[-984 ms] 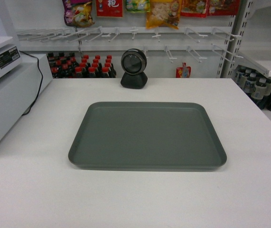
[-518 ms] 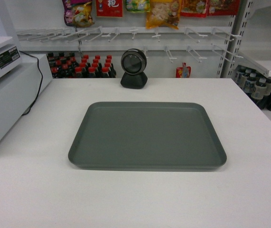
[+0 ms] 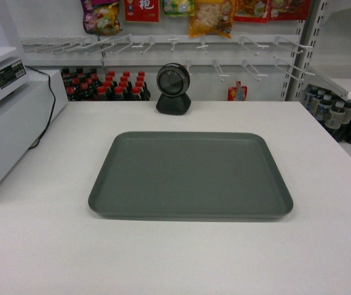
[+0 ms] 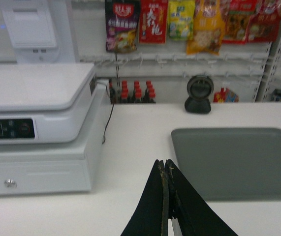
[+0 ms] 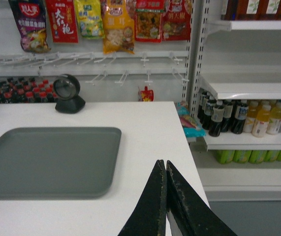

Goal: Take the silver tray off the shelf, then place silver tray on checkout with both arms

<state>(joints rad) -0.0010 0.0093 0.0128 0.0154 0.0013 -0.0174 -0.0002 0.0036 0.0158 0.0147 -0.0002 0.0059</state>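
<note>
Both grippers, left gripper [image 4: 166, 169] and right gripper [image 5: 165, 169], pinched closed, empty; dark grey-green tray [image 3: 190, 175] flat mid-frame on checkout [image 3: 323, 160]; retract clear without nudging it.

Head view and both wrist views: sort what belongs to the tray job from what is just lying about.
Job:
dark grey-green tray, flat on the checkout
left pincer, shut, empty
right pincer, shut, empty

Lying about:
round black scanner
white till
red-capped bottles
hanging snack packets
</note>
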